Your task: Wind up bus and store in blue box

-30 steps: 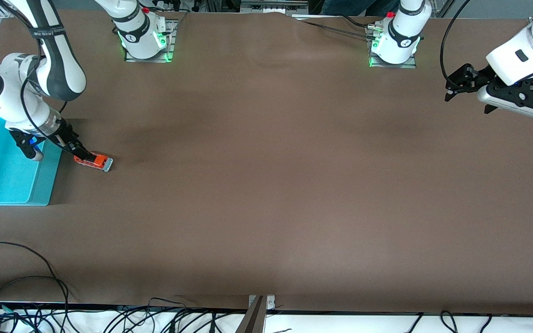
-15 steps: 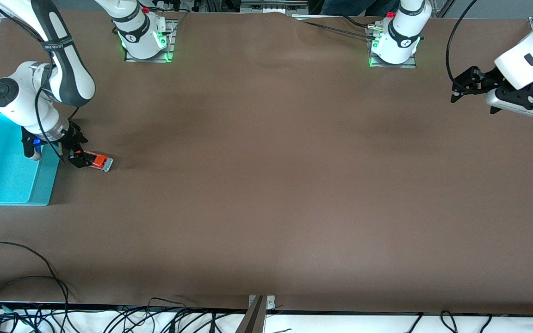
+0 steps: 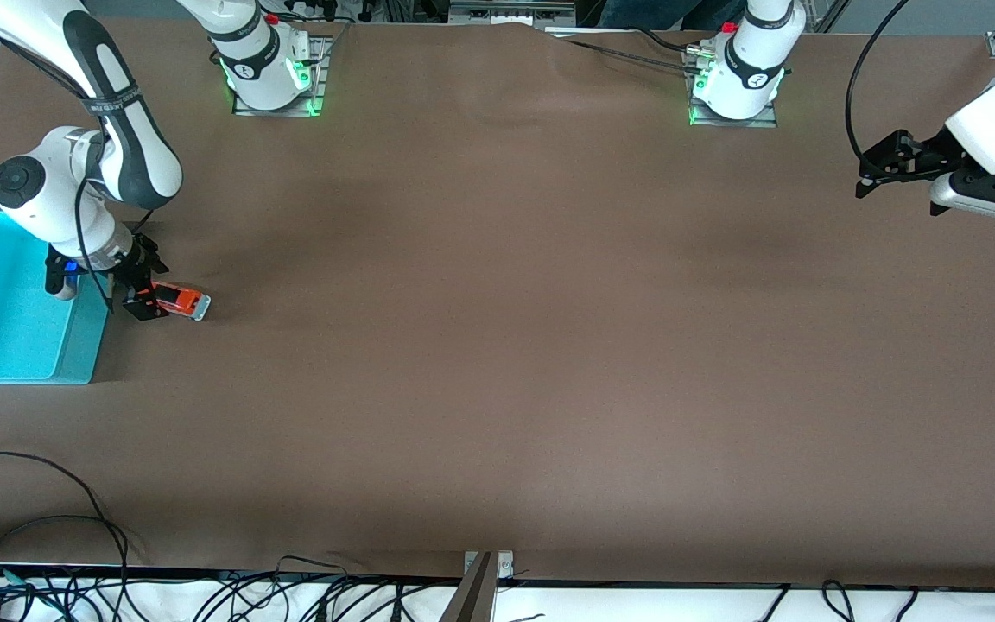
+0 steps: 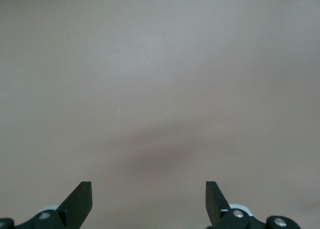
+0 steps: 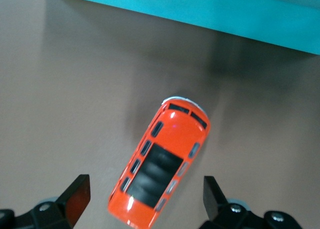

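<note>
Cables point(image 3: 40, 553) sprawl along the bottom edge of the front view, just below the wide brown table point(image 3: 497, 345), which fills nearly the whole frame. At the middle left of the frame the blue box point(image 3: 83, 341) sits on the table at the right arm's end, and the bus point(image 3: 181, 300) lies on the surface just beside it, outside it. The right gripper point(image 3: 140, 300) hangs low over the bus's box-side end with its fingers spread wide and nothing held; its wrist view shows the bus point(image 5: 160, 161) between the two open fingertips, the box wall point(image 5: 200, 11) close by. A second ago this gripper reached the bus at a slant; it has since swung more upright over it, while the bus has not moved. At the upper right the left gripper point(image 3: 873, 168), also open and empty, has drifted farther toward the frame's edge. No writing is readable.
</note>
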### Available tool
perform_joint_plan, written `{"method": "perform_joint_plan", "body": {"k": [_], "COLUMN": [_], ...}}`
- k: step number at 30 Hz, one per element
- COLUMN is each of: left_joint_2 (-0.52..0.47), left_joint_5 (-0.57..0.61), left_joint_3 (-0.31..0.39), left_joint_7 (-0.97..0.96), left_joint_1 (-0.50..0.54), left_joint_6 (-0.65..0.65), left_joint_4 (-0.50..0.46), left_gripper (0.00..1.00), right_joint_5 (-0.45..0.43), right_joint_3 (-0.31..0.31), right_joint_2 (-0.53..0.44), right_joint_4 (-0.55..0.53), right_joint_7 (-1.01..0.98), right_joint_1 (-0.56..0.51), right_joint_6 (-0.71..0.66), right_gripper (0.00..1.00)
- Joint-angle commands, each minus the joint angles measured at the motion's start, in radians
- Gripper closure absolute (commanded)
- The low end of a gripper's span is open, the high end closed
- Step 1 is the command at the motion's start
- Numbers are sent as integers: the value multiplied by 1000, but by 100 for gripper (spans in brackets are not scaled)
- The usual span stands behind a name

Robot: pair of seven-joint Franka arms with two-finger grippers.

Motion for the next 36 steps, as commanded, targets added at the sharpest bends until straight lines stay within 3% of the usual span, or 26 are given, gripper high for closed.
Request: {"method": "perform_joint_plan", "body": {"k": [1, 15, 17, 20, 23, 36], "left_joint_2": [48, 48, 47, 47, 47, 48], "left_joint_5": [20, 17, 21, 23, 23, 43], "left_joint_3": [-5, -5, -7, -7, -8, -13], "left_joint_7": [-24, -61, -65, -65, -65, -73], "left_joint_1": [11, 32, 32, 32, 32, 29], "left_joint_6": [-18, -18, -18, -19, -19, -19], "left_joint_4": [73, 71, 71, 73, 71, 73], "left_gripper": [0, 0, 0, 0, 0, 0], "right_joint_5": [4, -1, -2, -4, -5, -5], "right_joint_3": [8, 8, 8, 8, 8, 10], "right_joint_2": [37, 97, 95, 94, 89, 57], "right_joint_4": [0, 4, 6, 6, 6, 6], "right_joint_7": [20, 5, 5, 3, 3, 5], "right_joint_1": [-13, -11, -11, -11, -11, -10], "right_joint_6": [50, 86, 86, 86, 84, 67], "right_gripper": [0, 1, 16, 62, 97, 100]}}
